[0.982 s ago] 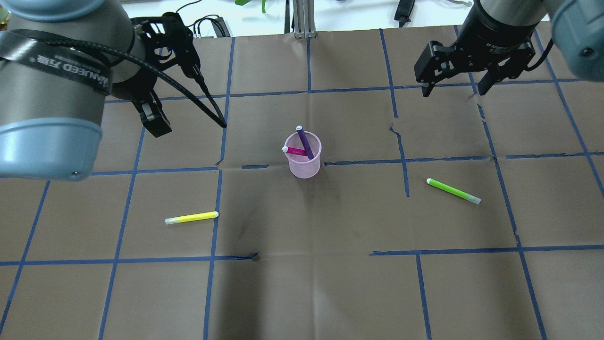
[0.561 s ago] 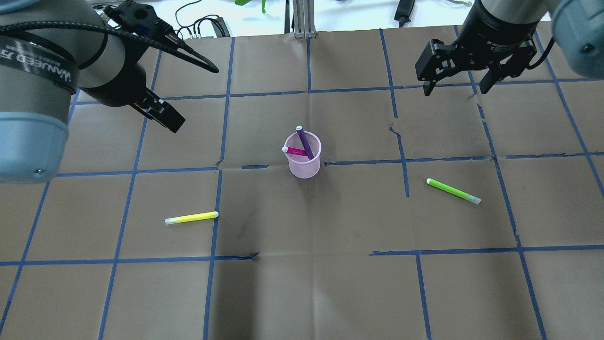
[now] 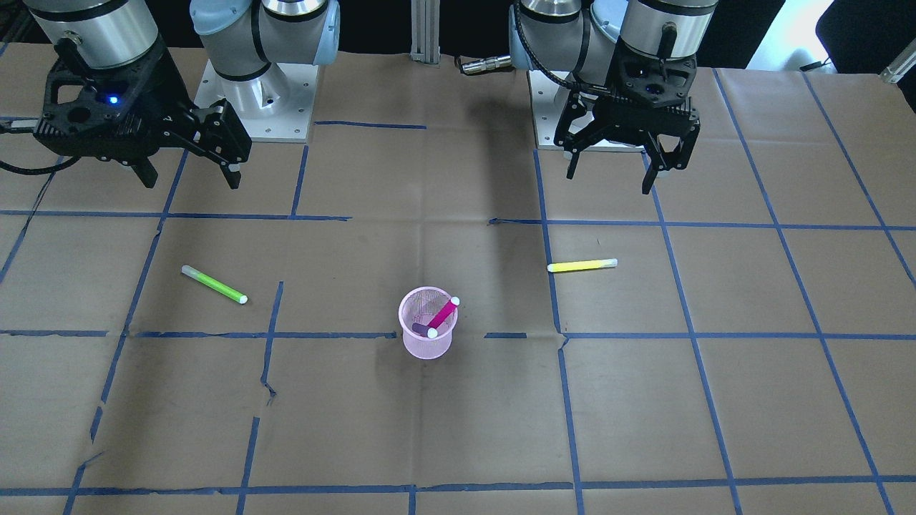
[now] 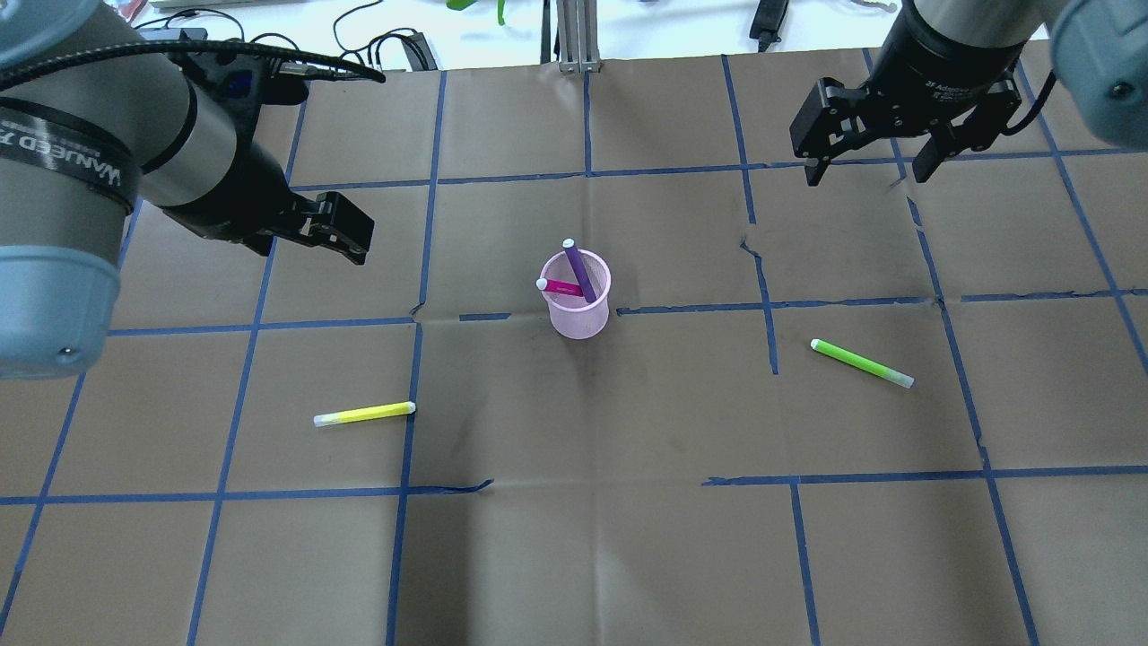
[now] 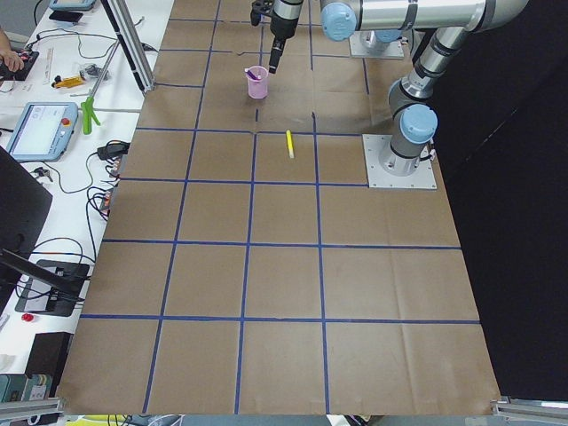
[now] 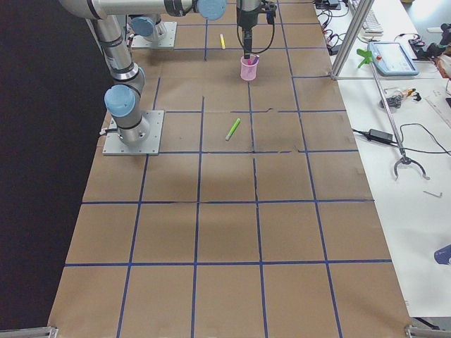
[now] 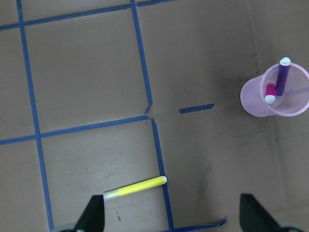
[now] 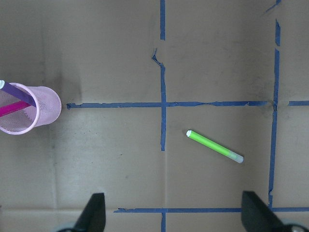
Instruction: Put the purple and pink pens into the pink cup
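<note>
Task judged complete: one purple pen (image 4: 580, 272) and one pink pen (image 4: 563, 287) lean inside the single pink cup (image 4: 578, 318), upright at mid-worktop (image 4: 574, 538). Left tool (image 3: 609, 179) and right tool (image 4: 865, 175) hang spread and empty, well apart from it. One yellow pen (image 4: 365, 414) and one green pen (image 4: 862, 362) lie outside.

Yellow pen (image 4: 364, 414) and green pen (image 4: 862, 363) flat on brown blue-taped table (image 4: 574, 556), well apart.
</note>
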